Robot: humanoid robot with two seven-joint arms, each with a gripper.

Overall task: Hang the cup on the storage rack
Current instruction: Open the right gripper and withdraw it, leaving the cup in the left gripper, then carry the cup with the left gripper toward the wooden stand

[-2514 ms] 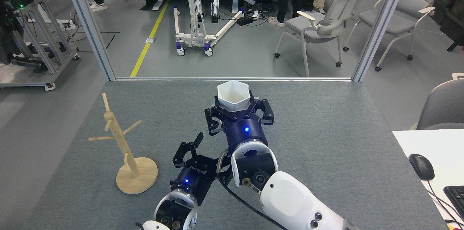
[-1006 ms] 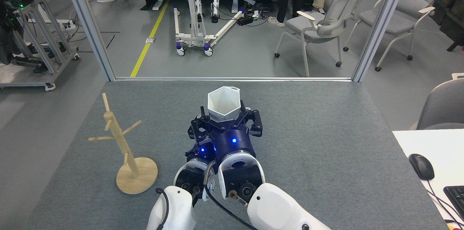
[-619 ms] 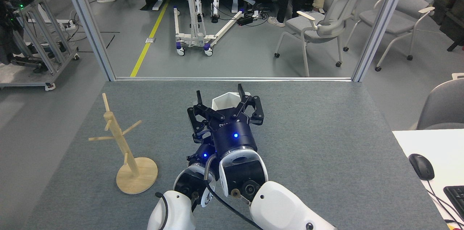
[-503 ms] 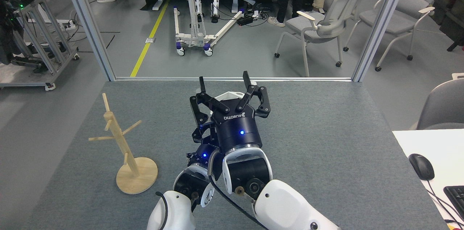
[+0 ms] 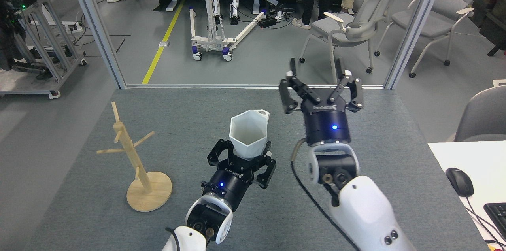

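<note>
I am seeing an evenly bright indoor scene; soft overhead light is falling across the grey counter (image 5: 355,132) and casting only faint, diffuse shadows. The white cup (image 5: 248,134) is showing gentle shading on its facets, with no glare. Small blue lights are glowing on both arms. Focus is staying sharp throughout, and straight lines are bowing slightly near the frame edges.

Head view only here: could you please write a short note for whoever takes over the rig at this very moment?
Left gripper: shut on the cup, held upright above the table, its handle on the far right of the rim.
Right gripper: open, empty, raised near the table's far edge, apart from the cup.
Storage rack: upright at the table's left, no cup on its pegs.
Done: the cup is in the left gripper.
Left: carry it to the rack and hook the handle over a peg.
</note>
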